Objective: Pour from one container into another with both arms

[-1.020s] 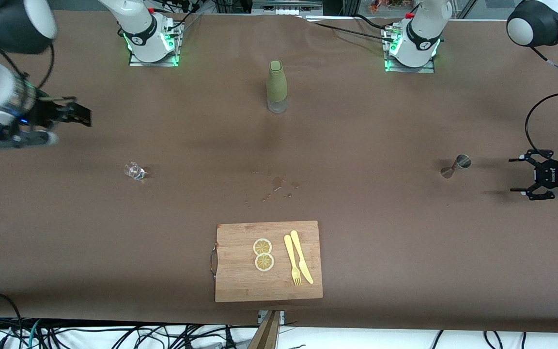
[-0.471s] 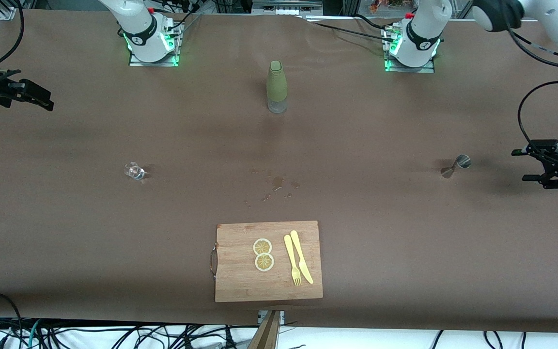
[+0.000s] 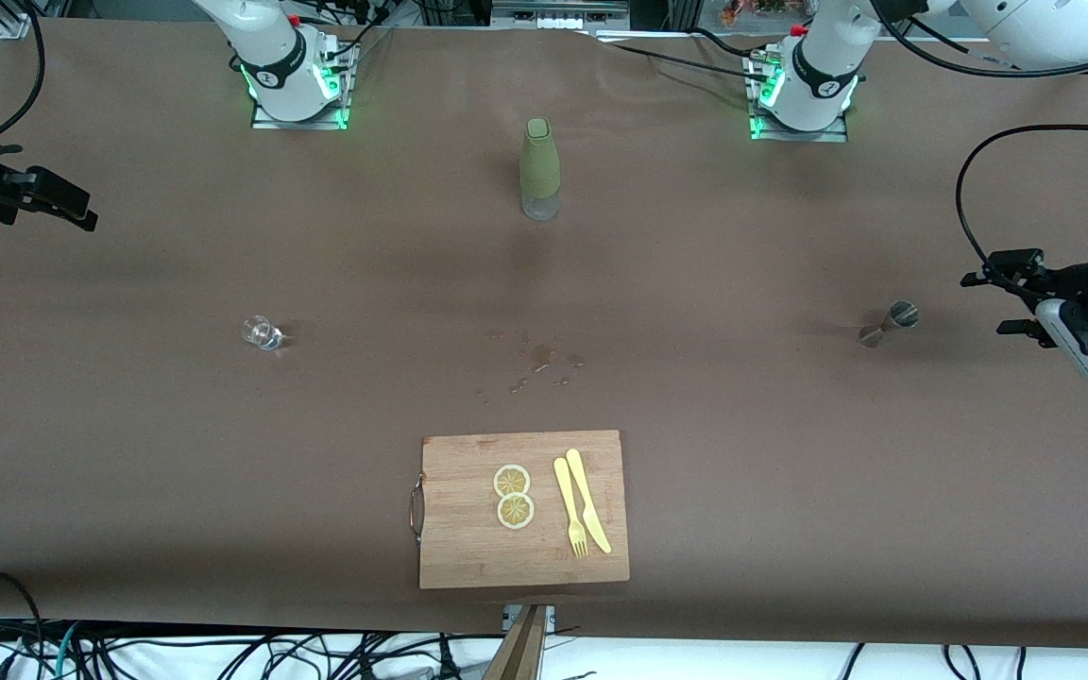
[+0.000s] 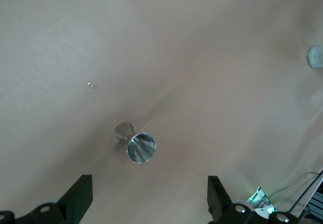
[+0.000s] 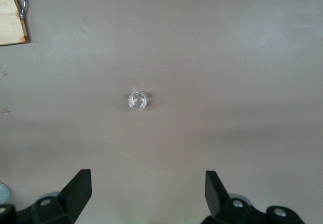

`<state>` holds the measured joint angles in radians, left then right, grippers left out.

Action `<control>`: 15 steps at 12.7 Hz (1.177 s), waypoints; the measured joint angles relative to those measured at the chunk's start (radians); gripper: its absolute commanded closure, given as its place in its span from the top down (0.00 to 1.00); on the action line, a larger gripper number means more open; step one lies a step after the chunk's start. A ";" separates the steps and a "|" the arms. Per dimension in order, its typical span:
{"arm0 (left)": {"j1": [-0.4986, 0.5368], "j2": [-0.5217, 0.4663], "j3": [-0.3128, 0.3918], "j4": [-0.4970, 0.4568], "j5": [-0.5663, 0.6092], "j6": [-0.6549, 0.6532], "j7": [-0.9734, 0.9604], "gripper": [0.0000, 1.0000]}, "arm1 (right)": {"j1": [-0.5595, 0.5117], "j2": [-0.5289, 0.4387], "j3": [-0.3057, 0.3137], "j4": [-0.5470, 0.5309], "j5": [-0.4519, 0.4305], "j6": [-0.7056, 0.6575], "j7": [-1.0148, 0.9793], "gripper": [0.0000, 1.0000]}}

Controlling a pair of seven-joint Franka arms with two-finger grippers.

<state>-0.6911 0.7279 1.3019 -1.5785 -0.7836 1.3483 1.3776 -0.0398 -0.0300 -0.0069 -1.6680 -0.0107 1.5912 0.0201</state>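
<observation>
A small clear glass (image 3: 262, 332) stands toward the right arm's end of the table; in the right wrist view the glass (image 5: 137, 100) lies ahead of my open, empty right gripper (image 5: 146, 193). That right gripper (image 3: 70, 206) hovers over the table's edge, well apart from the glass. A metal jigger (image 3: 888, 322) stands toward the left arm's end. My left gripper (image 3: 994, 303) hangs open beside it, a short gap away. In the left wrist view the jigger (image 4: 136, 144) sits ahead of the open left gripper (image 4: 147, 200).
A green-sleeved bottle (image 3: 539, 168) stands between the two arm bases. A wooden cutting board (image 3: 468, 557) with two lemon slices (image 3: 513, 496), a yellow fork (image 3: 569, 508) and knife (image 3: 589, 501) lies near the front camera. Spilled drops (image 3: 541, 359) mark the table's middle.
The right arm has swung away from the glass to the table's edge. The left gripper has turned and shifted a little toward the jigger. Both stay open.
</observation>
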 measured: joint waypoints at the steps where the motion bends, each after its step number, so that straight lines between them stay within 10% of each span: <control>1: -0.007 -0.001 0.004 0.000 0.000 0.000 0.000 1.00 | 0.000 0.000 0.000 0.001 0.000 0.001 -0.002 1.00; 15: -0.008 -0.060 -0.074 0.018 0.001 -0.011 -0.155 1.00 | 0.002 -0.002 0.002 0.003 0.000 0.001 -0.005 1.00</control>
<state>-0.6988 0.6679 1.2280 -1.5608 -0.7823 1.3370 1.2226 -0.0376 -0.0322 -0.0054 -1.6646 -0.0108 1.5919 0.0153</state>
